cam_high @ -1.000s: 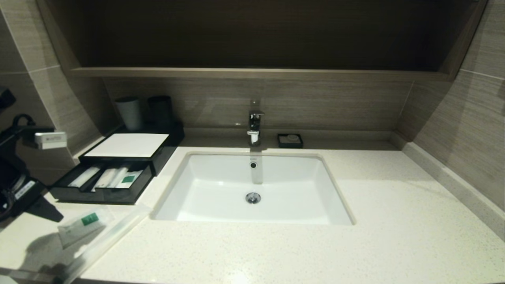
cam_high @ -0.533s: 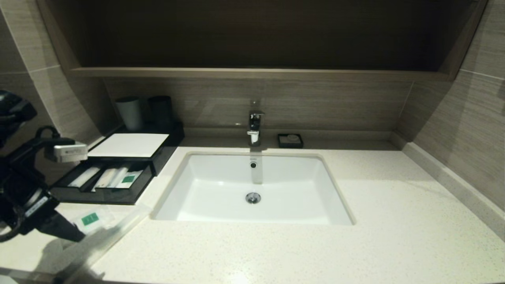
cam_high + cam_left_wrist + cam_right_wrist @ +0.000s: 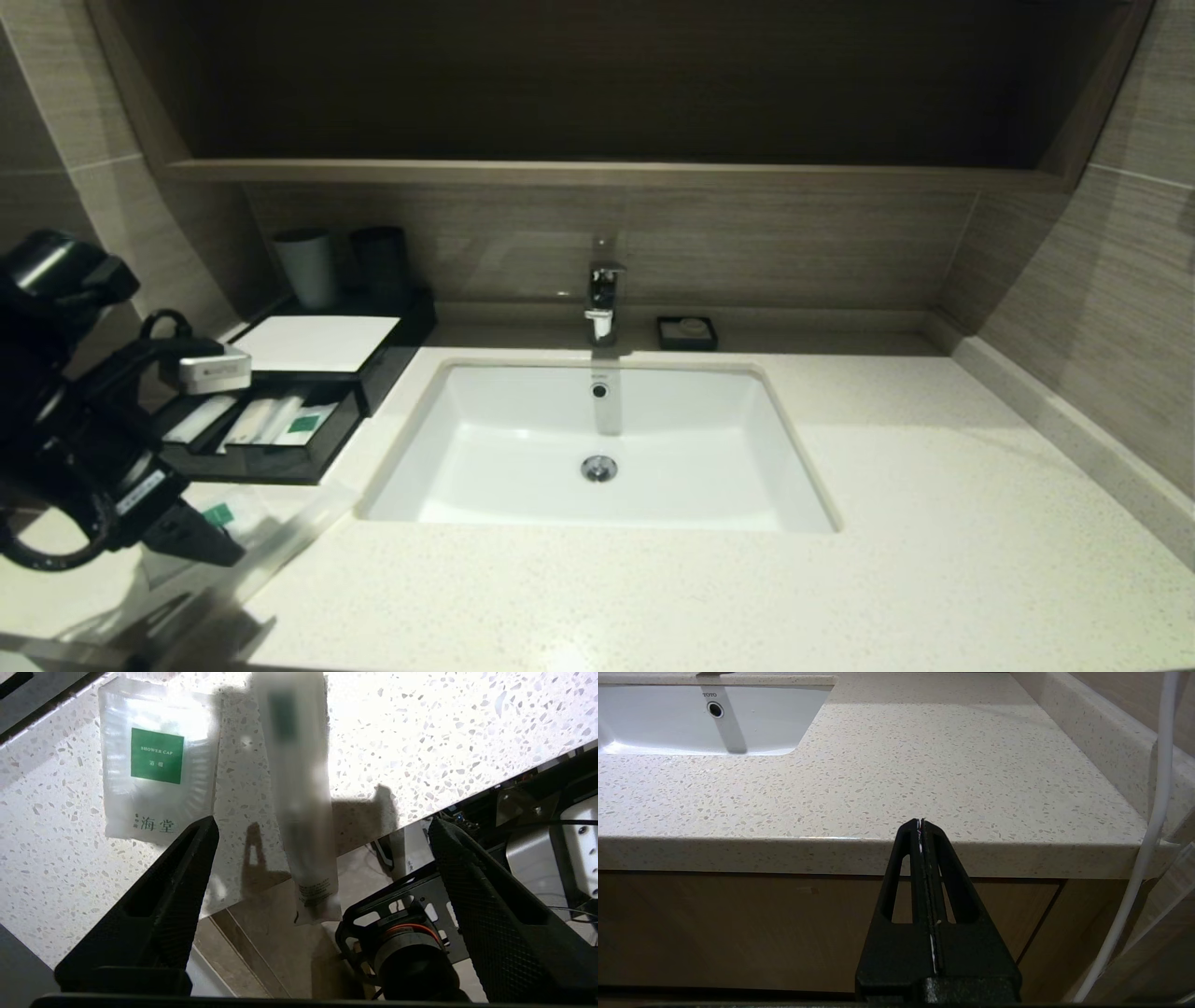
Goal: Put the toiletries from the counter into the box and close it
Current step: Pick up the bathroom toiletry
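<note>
Cream speckled stone counter (image 3: 397, 742): left gripper (image 3: 322, 833) wide open, empty, above long frosted packet (image 3: 299, 793) overhanging the edge beside flat green-labelled sachet (image 3: 156, 760); a nudge could tip it off.

Black robot arm with tapered tools

Left tool (image 3: 322, 833): textured black fingers, hollow slots; black cable loop, white labels, silver camera block.

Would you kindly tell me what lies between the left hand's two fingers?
In the left wrist view, the open left hand frames a long thin packet overhanging the counter edge.
</note>
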Available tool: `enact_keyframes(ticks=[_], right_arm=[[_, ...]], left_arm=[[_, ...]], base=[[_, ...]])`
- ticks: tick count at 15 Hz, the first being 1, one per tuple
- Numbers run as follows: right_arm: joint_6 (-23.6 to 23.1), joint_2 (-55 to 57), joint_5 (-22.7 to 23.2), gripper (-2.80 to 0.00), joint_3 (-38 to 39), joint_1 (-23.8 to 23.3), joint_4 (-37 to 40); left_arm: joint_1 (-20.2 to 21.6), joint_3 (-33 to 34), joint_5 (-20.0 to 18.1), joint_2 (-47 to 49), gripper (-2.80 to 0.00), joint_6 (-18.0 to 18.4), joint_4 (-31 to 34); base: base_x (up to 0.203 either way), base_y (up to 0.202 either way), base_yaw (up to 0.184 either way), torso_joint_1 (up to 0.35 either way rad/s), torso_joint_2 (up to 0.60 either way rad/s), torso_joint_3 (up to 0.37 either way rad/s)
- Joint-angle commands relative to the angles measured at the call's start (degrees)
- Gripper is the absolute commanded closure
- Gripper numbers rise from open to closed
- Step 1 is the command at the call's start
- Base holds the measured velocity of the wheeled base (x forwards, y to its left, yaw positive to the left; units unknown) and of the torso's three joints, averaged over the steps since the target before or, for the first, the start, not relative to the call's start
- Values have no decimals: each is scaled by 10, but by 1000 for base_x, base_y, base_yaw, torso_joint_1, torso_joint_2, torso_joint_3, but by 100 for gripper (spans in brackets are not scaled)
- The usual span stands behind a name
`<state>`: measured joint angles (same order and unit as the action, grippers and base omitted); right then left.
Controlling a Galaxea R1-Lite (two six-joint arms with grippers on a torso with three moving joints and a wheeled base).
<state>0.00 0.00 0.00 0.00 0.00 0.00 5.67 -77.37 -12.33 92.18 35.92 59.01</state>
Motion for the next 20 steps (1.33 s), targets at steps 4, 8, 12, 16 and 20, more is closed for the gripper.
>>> enact_keyframes(ticks=[4, 8, 12, 16, 20], right_arm=[[0, 0, 0, 0, 0, 0, 0], [0, 0, 0, 0, 0, 0, 0], [0, 0, 0, 0, 0, 0, 0], [0, 0, 0, 0, 0, 0, 0], [0, 0, 0, 0, 0, 0, 0]], left_arm=[[-19, 15, 26, 12, -280, 11, -37], [-19, 57, 25, 9, -280, 42, -86], [-18, 65, 22, 11, -280, 73, -88], [-18, 75, 22, 17, -280, 74, -90], [-16, 75, 21, 17, -280, 75, -94]], base=[[0, 0, 0, 0, 0, 0], [0, 0, 0, 0, 0, 0], [0, 0, 0, 0, 0, 0], [0, 0, 0, 0, 0, 0], [0, 0, 0, 0, 0, 0]])
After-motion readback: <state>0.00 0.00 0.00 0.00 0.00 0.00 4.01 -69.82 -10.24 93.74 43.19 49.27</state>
